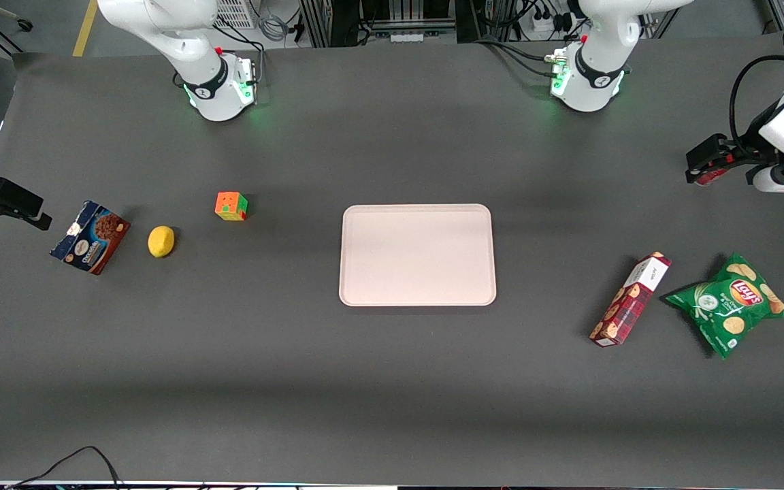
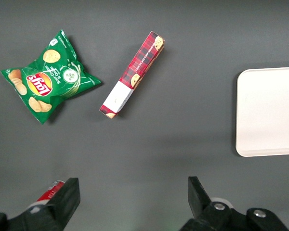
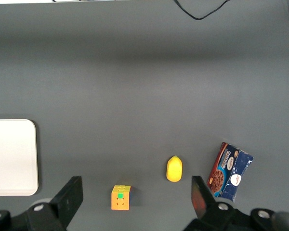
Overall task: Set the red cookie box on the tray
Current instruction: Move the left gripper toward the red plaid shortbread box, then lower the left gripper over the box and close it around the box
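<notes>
Dark grey table (image 1: pixel 392 381) carries everything you see. Red cookie box (image 1: pixel 629 299) lies flat toward working arm's end of table, white end farther from front camera, well apart from tray (image 1: pixel 418 255) at table's middle. Green chip bag (image 1: pixel 732 303) just beside box, not touching. Your tool (image 2: pixel 130 202) hovers above bare table near box, fingers spread wide, holding nothing. Blue cookie box (image 1: pixel 90 236), lemon (image 1: pixel 161 241), puzzle cube (image 1: pixel 231 206) lie toward parked arm's end.

White arms, green base LEDs, blk gripper (image 2: pixel 130 202) fingers, blk cables
</notes>
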